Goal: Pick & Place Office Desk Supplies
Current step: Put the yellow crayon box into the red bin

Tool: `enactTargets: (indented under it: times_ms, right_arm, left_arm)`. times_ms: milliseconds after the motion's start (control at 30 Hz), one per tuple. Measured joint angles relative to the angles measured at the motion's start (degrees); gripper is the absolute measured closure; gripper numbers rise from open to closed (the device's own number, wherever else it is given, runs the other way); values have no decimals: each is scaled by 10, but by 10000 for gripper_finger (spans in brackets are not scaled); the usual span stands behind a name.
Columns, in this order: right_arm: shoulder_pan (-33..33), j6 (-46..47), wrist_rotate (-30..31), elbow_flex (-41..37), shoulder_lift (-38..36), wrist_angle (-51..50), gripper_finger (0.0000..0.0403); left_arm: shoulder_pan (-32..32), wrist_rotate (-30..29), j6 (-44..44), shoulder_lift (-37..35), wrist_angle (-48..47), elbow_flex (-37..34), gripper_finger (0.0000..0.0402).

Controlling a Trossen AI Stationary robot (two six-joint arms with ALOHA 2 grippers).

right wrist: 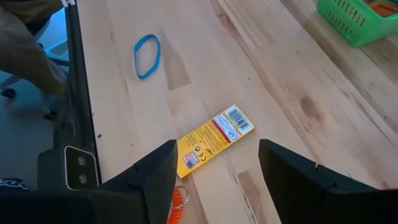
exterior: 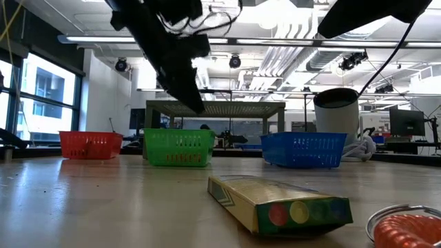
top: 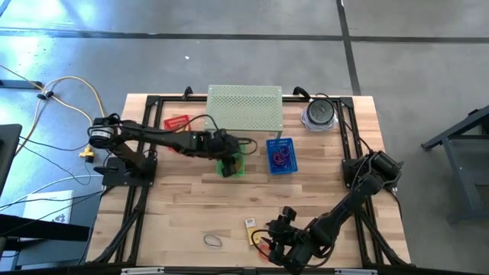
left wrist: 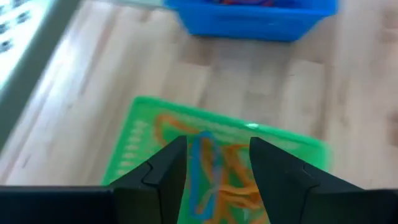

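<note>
Nearest the low camera lies a yellow packet (exterior: 279, 202) flat on the wooden table (top: 183, 206), with an orange coiled loop (exterior: 413, 227) just beside it. Across the table stand a red basket (exterior: 89, 145), a green basket (exterior: 179, 147) and a blue basket (exterior: 303, 149) in a row before the perforated shelf (top: 244, 107). Above the green basket hangs the left gripper (left wrist: 217, 162), its fingers apart with nothing between them — below lie a blue loop (left wrist: 202, 168) and orange loops (left wrist: 239, 180) inside the basket. Over the table's near edge, the right gripper (right wrist: 214, 168) hangs with its fingers wide and empty, above the packet. Well apart from the packet, another blue loop (right wrist: 147, 56) lies on the bare wood.
</note>
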Motion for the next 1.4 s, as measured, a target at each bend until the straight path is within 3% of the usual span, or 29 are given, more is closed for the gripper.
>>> enactTargets:
  times_ms: [200, 333, 533, 933, 1067, 1400]
  right_arm:
    - [2, 12, 0, 0, 0, -22, 188]
    - [10, 41, 1, 0, 0, -56, 188]
    - [22, 86, 14, 0, 0, -93, 188]
    - [22, 92, 26, 0, 0, -94, 188]
    - [22, 94, 27, 0, 0, -93, 188]
    - [26, 103, 28, 0, 0, -94, 188]
  left_arm:
    - [-82, 3, 54, -16, -4, 1, 231]
    - [-154, 45, 77, -16, 3, 1, 231]
    - [-232, 62, 75, -7, 20, 1, 231]
    - [-259, 63, 44, -6, 29, 1, 226]
    - [-259, 64, 41, -4, 31, 1, 194]
    - [-265, 35, 30, 52, 51, 1, 63]
